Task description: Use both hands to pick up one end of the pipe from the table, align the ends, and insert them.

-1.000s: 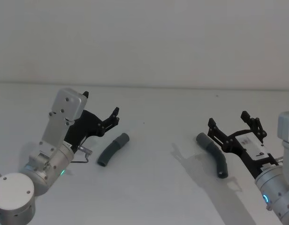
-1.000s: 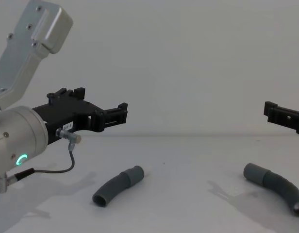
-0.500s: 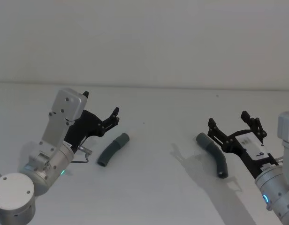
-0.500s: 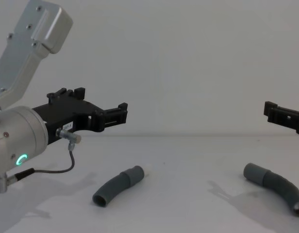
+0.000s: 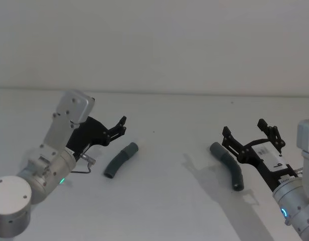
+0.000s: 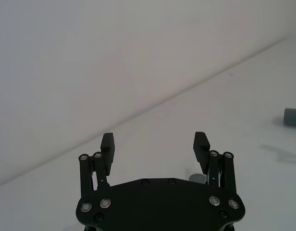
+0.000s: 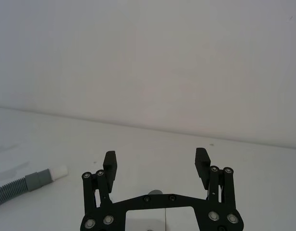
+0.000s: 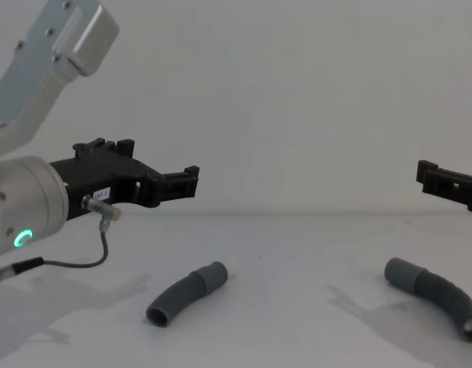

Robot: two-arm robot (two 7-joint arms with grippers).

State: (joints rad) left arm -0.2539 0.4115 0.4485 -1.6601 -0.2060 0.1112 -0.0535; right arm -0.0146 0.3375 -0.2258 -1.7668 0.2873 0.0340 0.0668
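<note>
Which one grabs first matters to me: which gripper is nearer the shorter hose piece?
Left. The left gripper hovers open just beside the far end of the shorter hose piece, raised off the table. The right gripper hovers open across the table, by the longer hose piece.

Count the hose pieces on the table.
2. The shorter hose piece lies on the table near the open left pincer. The longer hose piece lies near the open right pincer. Neither is held, and nothing suggests a hidden one.
</note>
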